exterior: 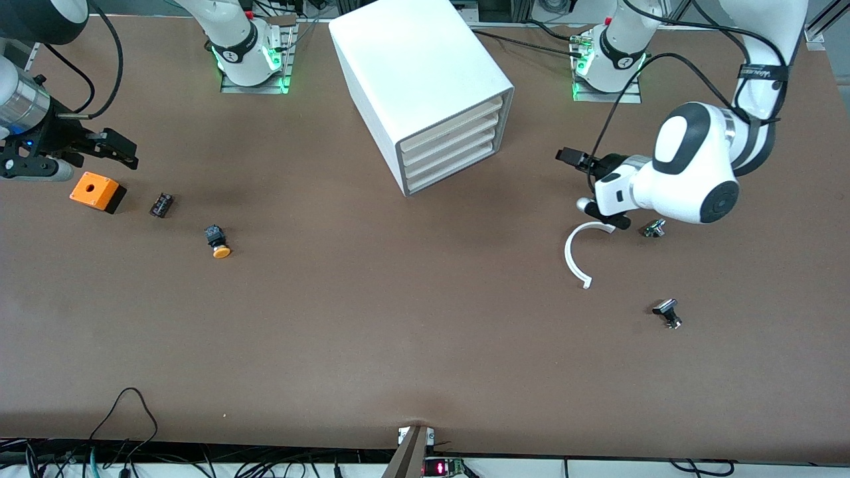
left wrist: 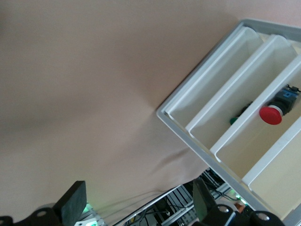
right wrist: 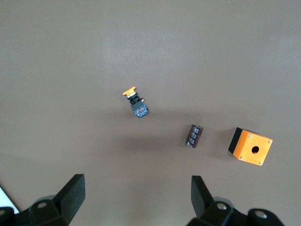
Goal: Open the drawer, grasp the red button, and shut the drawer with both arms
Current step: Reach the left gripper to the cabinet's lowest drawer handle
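Fingers (left wrist: 74, 201) of the left gripper (exterior: 575, 179) and right gripper (exterior: 119, 149) spread wide, empty. No drawer (exterior: 451, 133) is pulled out of the cabinet (exterior: 412, 60) at top centre; the button (left wrist: 270, 115) lies inside. Every step remains.

Cabinet between the arms' bases, parts at either end

The cabinet (exterior: 425, 86) holds four stacked drawers (exterior: 451, 149); the button (left wrist: 272, 114) lies in one (seen by the left wrist). Box (exterior: 97, 191), capacitor (exterior: 161, 204) and second button (exterior: 218, 241) lie toward the right arm's end; curved strip (exterior: 576, 255) toward the left's.
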Robot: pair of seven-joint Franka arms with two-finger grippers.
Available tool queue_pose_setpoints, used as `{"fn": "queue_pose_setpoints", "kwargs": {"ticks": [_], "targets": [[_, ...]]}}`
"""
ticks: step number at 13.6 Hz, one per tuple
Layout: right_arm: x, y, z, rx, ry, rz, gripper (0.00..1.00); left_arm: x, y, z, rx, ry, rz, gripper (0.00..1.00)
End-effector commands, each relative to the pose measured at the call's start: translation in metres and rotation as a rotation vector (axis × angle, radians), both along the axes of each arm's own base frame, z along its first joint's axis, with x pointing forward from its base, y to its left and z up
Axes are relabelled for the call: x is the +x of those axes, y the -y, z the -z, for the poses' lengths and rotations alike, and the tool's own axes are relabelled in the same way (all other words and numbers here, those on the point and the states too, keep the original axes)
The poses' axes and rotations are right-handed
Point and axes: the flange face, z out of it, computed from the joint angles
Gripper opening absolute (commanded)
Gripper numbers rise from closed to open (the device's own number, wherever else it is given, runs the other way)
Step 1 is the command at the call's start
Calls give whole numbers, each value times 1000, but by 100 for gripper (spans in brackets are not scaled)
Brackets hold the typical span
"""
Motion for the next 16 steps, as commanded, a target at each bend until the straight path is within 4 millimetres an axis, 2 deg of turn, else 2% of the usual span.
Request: {"fn": "queue_pose_setpoints", "kwargs": {"ticks": [1, 5, 6, 7, 9, 12, 14, 16], "targets": [[21, -14, 12, 1, -19, -23, 100, -15, 35, 21, -67, 16, 56, 100], [50, -57, 46, -7, -74, -102, 100, -35, 80, 55, -227, -8, -21, 99], [50, -58, 48, -8, -86, -108, 100, -38, 89, 60, -265, -16, -34, 99], [51, -60, 45, -9, -76, -113, 100, -42, 95, 63, -288, -22, -35, 98], [53, -78, 32, -7, -50, -166, 100, -53, 108, 73, -340, -54, -43, 94], [48, -131, 13, -6, -14, -261, 100, -85, 132, 99, -426, -124, -51, 86], [42, -163, 1, -6, 10, -320, 100, -96, 140, 105, -427, -136, -55, 82], [44, -167, 0, 0, 16, -367, 100, -105, 152, 106, -433, -147, -32, 64]]}}
